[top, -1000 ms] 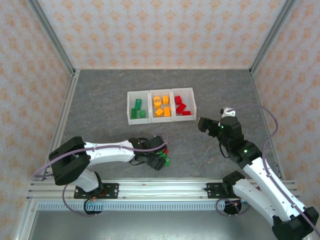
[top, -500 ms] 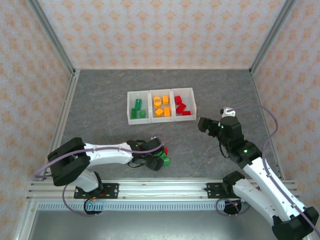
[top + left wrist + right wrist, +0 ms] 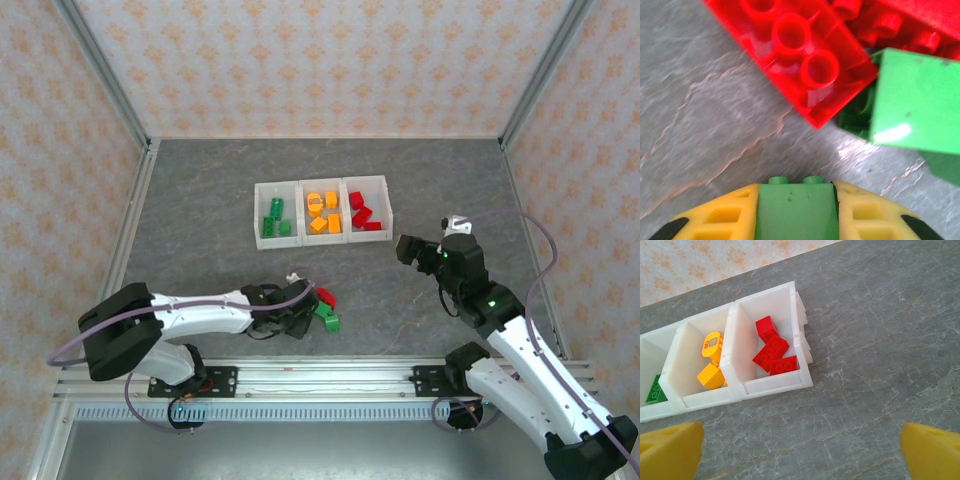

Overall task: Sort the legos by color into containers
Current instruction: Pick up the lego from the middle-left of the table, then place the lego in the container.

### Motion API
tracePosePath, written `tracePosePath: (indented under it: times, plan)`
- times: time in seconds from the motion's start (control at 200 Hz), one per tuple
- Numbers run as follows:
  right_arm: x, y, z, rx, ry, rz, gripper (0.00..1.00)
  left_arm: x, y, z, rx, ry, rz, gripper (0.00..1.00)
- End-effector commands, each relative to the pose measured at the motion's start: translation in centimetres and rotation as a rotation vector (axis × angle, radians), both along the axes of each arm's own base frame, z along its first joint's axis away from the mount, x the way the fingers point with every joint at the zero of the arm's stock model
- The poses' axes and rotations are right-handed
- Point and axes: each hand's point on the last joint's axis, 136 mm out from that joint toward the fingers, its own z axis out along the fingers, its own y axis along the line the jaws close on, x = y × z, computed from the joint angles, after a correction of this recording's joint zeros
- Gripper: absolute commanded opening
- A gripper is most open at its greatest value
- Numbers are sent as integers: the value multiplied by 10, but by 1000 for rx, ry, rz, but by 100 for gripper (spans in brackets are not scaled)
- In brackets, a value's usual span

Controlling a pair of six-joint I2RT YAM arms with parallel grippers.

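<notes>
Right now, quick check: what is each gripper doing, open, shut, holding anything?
Left gripper: closed on a green lego brick.
Right gripper: open, nothing between its fingers.

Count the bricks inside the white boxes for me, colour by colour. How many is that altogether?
Green legos: 3
Orange legos: 4
Red legos: 3
Total in the containers: 10
</notes>
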Motion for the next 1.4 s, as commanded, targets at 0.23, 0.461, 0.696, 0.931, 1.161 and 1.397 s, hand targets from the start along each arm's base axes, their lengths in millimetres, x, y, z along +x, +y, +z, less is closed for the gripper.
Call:
tracePosePath:
  times: [0.23, 0.461, 0.696, 0.931, 1.161, 1.397]
  plan:
    - [2, -6, 2, -1, -23, -34, 100, 73, 45, 114, -121, -332, 335, 25]
    - [1, -7, 3, 2, -25, -37, 100, 138, 77, 154, -96, -424, 455, 26]
    - [1, -8, 4, 3, -32, -43, 100, 199, 85, 144, -52, -401, 497, 26]
    - [1, -9, 5, 4, -37, -45, 100, 256, 85, 120, -88, -389, 531, 26]
    - [1, -10, 5, 2, -39, -51, 100, 297, 70, 96, -104, -372, 508, 31]
    - [1, -10, 5, 0, -41, -53, 100, 323, 66, 72, -100, -342, 511, 44]
